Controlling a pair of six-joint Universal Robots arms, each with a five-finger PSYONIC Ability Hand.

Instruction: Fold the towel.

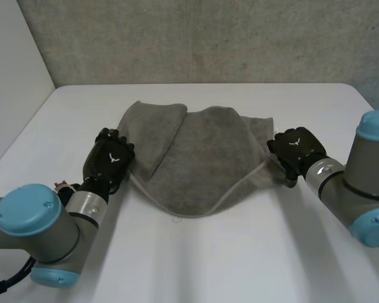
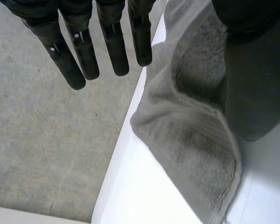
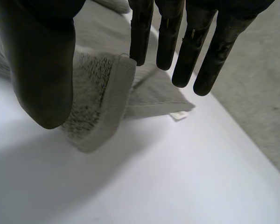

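Grey towel [image 1: 202,158] rumpled on white surface [image 1: 208,252], one corner folded over, left hand [image 1: 110,158] at towel's left edge, fingers straight, holding nothing, right hand [image 1: 297,148] at towel's right edge, likewise spread.

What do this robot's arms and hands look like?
The left arm and right arm are thick grey tubes with light-blue joint caps and silver wrist cuffs. The left hand and right hand are black, each with a white mark on its back.
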